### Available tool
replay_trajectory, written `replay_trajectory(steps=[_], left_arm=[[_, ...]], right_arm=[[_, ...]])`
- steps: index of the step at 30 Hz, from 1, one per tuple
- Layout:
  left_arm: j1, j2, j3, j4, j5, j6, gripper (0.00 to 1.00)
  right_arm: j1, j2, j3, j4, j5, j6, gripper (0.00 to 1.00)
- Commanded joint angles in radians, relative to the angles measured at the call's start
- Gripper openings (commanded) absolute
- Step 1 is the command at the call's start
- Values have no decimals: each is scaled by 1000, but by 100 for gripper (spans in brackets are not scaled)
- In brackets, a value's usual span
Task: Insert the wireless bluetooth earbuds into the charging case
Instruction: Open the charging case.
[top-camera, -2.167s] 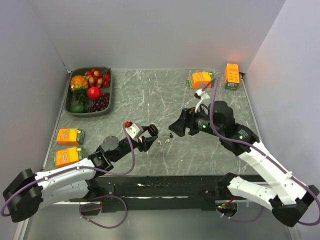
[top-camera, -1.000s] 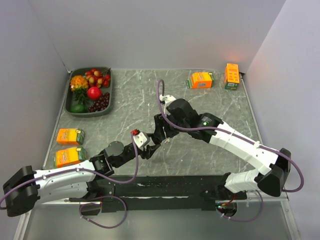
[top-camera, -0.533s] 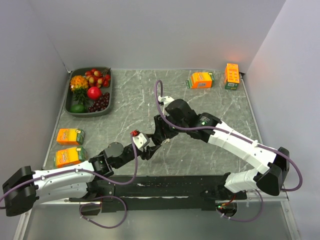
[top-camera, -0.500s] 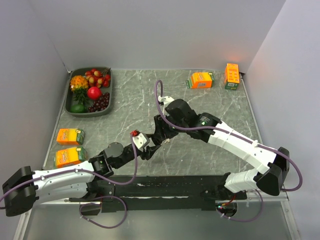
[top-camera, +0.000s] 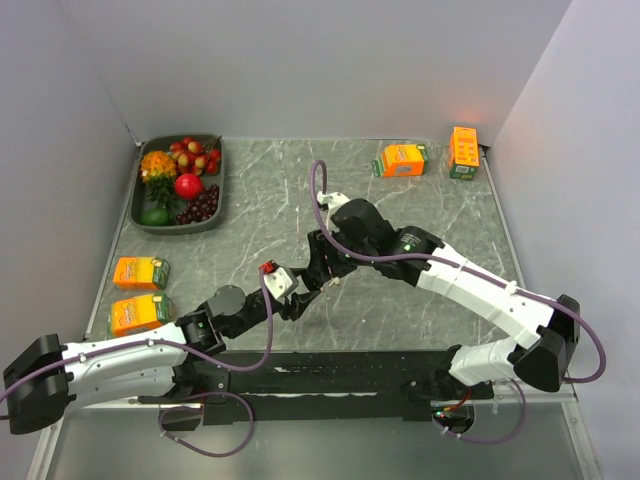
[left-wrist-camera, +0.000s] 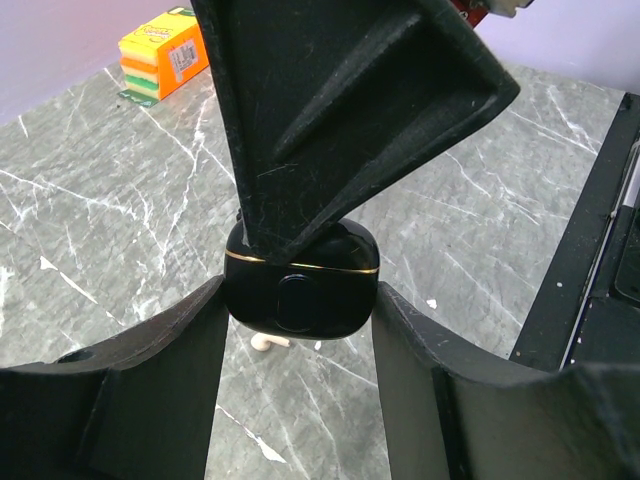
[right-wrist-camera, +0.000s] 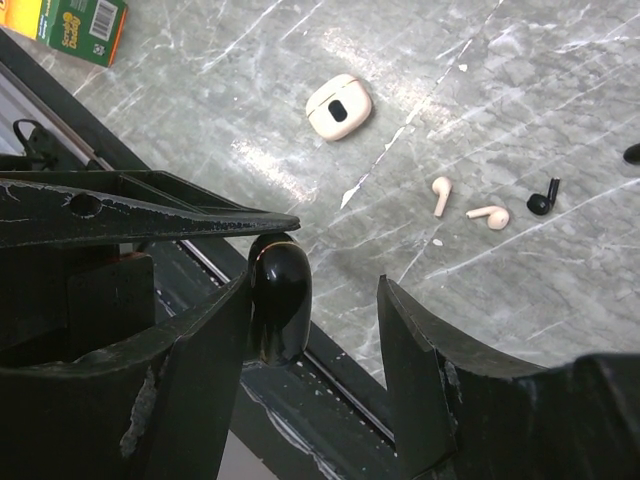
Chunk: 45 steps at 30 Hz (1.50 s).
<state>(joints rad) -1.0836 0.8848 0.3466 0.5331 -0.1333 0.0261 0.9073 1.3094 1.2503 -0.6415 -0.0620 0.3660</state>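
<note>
Claws meet over the middle of the table (right-wrist-camera: 560, 60), and it's a tight huddle. The left claw (left-wrist-camera: 300, 312) is clamped on the black charging case (right-wrist-camera: 281, 300), a finger pressed to each side, holding it up off the marble with the lid shut. The right claw (right-wrist-camera: 315, 290) straddles that same case from above, jaws apart. One finger is against the shell and the other stands clear, with daylight between. Down on the marble lie the white earbuds (right-wrist-camera: 441, 195), two of them side by side, with a black earbud (right-wrist-camera: 542, 200) just beside them. What looks like a second black bud (right-wrist-camera: 632, 153) is half cut off at the edge of the right wrist view. A white case (right-wrist-camera: 338, 106) sits closed, apart from the lot. Nothing is in a case yet, by my reckoning, and the lid has to come open first. Here's the worry: that shell is smooth and rounded. If the right claw pries off-centre, it could twist the case out of the left claw's pinch and drop it to the table, where a bounce could scatter the buds. Squeeze across the lid and it simply stays shut. And those buds are tiny against these fingers, easy to flick away.
</note>
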Motion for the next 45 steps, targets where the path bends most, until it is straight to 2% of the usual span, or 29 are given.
replay_trajectory(steps=[1, 17, 29, 34, 39, 41, 45], left_arm=[[-4, -26, -4, 30, -23, 11, 1], [-7, -23, -8, 30, -25, 8, 1], [-10, -18, -1, 36, -23, 9, 1], [-9, -20, 2, 38, -20, 8, 1], [-12, -26, 3, 34, -20, 8, 1], [-10, -27, 5, 31, -20, 9, 1], [-10, -29, 6, 27, -19, 8, 1]], right_arm=[[1, -47, -8, -23, 36, 2, 61], [-30, -73, -23, -24, 30, -1, 62], [-30, -116, -72, 135, -242, 13, 63], [-30, -93, -71, 126, -239, 14, 57], [-28, -72, -63, 92, -197, 13, 55], [-30, -67, -60, 86, -185, 13, 55], [-30, -76, -60, 82, -145, 19, 63]])
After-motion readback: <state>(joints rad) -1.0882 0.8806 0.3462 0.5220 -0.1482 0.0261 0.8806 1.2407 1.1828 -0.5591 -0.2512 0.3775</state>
